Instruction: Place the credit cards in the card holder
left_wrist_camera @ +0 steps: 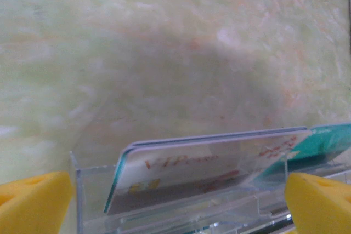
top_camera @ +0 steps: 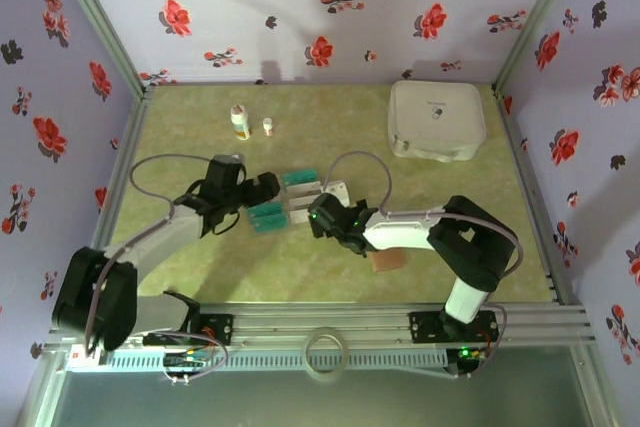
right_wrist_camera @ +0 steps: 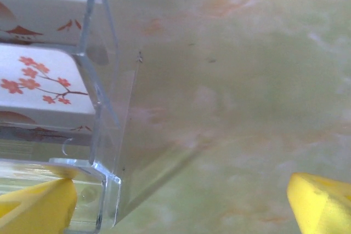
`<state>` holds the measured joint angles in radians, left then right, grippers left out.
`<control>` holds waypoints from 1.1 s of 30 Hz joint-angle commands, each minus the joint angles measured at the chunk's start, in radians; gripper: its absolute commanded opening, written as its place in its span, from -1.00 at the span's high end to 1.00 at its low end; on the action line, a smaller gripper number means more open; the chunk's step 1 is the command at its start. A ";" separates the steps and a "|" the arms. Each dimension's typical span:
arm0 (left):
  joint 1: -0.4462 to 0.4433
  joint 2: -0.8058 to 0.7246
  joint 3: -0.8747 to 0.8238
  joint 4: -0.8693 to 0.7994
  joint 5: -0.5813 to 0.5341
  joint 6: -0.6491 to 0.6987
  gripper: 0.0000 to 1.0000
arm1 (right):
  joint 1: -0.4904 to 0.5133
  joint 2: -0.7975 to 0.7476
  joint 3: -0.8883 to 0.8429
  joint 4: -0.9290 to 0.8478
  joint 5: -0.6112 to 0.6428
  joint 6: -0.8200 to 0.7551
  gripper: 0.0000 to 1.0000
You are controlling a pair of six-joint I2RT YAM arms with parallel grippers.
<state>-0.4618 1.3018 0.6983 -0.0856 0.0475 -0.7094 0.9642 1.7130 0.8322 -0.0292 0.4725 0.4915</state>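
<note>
Orange "VIP" on a white credit card (left_wrist_camera: pixel 219 160) — in clear tray (left_wrist_camera: pixel 83 195)

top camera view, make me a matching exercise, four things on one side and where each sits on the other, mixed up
Things:
1 white case
2 bottle
3 wallet
4 tape roll

Places:
a very front, centre
b far right corner
c far side, left of centre
d near side of the mat, right of centre

Pairs: 1-b, 2-c, 3-d, 4-a
</note>
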 commanded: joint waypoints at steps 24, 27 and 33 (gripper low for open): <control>-0.183 0.473 0.472 0.129 -0.022 0.011 -0.99 | -0.340 -0.129 -0.099 -0.062 -0.075 -0.062 -0.99; -0.180 0.466 0.472 0.121 -0.033 0.026 -0.99 | -0.340 -0.177 -0.095 -0.099 -0.104 -0.080 -0.99; -0.130 0.424 0.454 0.117 -0.044 0.028 -0.99 | -0.340 -0.346 -0.101 -0.191 -0.109 -0.084 -0.99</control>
<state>-0.6216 1.7607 1.1419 0.0231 0.0261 -0.7006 0.6270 1.4429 0.7403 -0.1452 0.3653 0.4198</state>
